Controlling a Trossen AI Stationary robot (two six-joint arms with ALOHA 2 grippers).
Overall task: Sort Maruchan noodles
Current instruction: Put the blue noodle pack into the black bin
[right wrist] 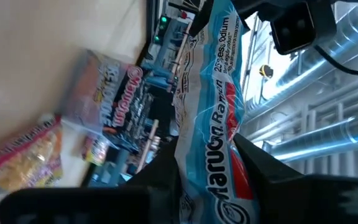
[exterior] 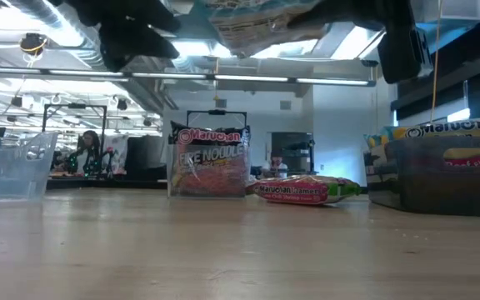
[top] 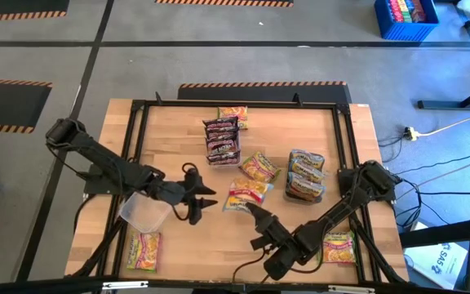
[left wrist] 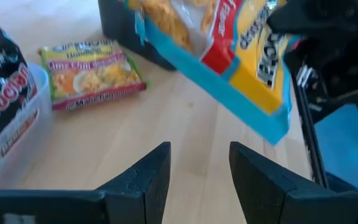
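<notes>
My right gripper point(top: 252, 209) is shut on a light blue Maruchan noodle packet point(top: 247, 194) and holds it in the air over the middle of the table; the low view shows this packet point(exterior: 257, 25) well above the tabletop. My left gripper point(top: 210, 197) stands open just left of the packet, its fingers point(left wrist: 148, 174) with nothing between them and the packet point(left wrist: 229, 56) ahead of them. A yellow-pink packet point(top: 259, 167) lies flat on the table beyond it. My right gripper pinches the light blue packet between its two fingers near one end point(right wrist: 211, 177). The fingers reach in about level, from the table's near right side. The packet is lifted clear of the table and sticks out tilted beyond the fingers.
A clear bin with maroon packets point(top: 223, 139) stands at the far middle, and a bin with several packets point(top: 306, 175) at the right. An empty clear bin point(top: 145, 214) sits under my left arm. Loose packets lie at the near left point(top: 143, 249), near right point(top: 339, 247) and far middle point(top: 233, 114).
</notes>
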